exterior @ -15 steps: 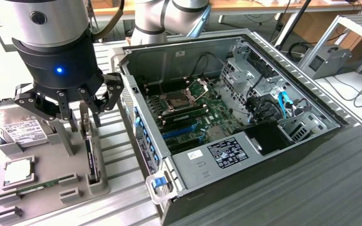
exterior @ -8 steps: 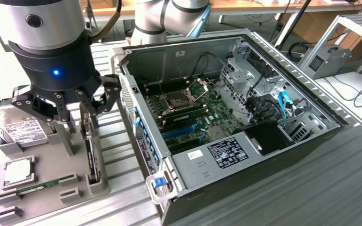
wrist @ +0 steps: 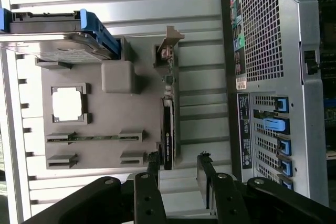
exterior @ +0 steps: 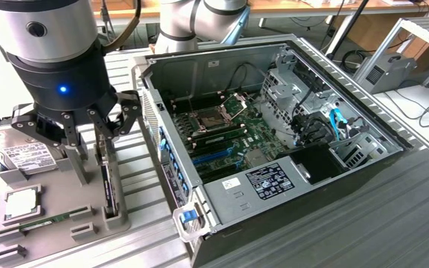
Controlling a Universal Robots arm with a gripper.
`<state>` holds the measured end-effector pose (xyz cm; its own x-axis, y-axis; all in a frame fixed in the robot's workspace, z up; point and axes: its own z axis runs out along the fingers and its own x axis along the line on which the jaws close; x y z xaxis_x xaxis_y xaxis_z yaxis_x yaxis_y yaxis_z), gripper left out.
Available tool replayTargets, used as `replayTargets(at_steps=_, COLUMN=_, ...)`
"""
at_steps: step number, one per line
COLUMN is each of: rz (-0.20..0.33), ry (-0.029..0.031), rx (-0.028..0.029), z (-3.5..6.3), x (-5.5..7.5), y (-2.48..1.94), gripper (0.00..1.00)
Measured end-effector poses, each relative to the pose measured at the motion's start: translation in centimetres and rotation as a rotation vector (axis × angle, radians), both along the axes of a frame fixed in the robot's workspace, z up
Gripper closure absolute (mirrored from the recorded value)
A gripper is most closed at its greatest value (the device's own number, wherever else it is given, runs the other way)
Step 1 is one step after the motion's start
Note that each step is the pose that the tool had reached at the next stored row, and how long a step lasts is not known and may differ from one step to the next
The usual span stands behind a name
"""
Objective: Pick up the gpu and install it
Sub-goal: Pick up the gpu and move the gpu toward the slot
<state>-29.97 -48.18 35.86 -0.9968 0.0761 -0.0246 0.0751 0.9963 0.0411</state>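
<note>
- Slatted metal desk (exterior: 147,234) carries everything I see, with an office bench and cables behind it.
- My gripper (exterior: 87,167) hangs low over a grey fixture tray (exterior: 51,178), pointing straight down at it.
- From the wrist view the gripper (wrist: 177,163) is open: its two fingers (wrist: 153,169) stand apart with a clear gap between them.
- The gpu (wrist: 168,129) stands on edge in a slot of the tray, directly under the gripper, with its near end lined up with the gap between the fingers.
- I cannot tell whether either finger touches the card.
- The gpu's black cooler face is nearer the gripper, and its silver end bracket (wrist: 169,40) is at the end furthest from the gripper.
- In the exterior view the gpu (exterior: 109,190) shows as a thin dark strip just beside one lowered finger.
- The gpu is still in its tray slot and is not in the computer.
- A hard drive (exterior: 20,153) with a white label lies on the tray off to one side of the gripper.
- Further along that side, a square processor (exterior: 22,204) sits in its recess, and a narrow green memory stick (exterior: 47,222) lies in a slot beyond it.
- An open computer case (exterior: 222,192) lies on the other side of the gripper, near the tray, with its motherboard (exterior: 229,134) exposed.
- The wrist view shows the case's perforated rear panel (wrist: 268,35) and blue slot latches (wrist: 275,124), with a strip of bare desk between them and the gpu.
</note>
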Motion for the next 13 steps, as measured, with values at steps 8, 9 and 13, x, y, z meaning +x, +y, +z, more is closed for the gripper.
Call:
replayTargets(at_steps=8, rz=0.0, ry=0.0, rx=0.0, z=-0.25, x=-0.19, y=0.0, gripper=0.58)
replayTargets(at_steps=9, rz=0.0, ry=-0.0001, rx=0.0001, z=-0.28, x=-0.21, y=0.0, gripper=0.58)
replayTargets(at_steps=13, rz=0.0, ry=-0.0001, rx=0.0, z=-0.43, x=-0.29, y=0.0, gripper=0.58)
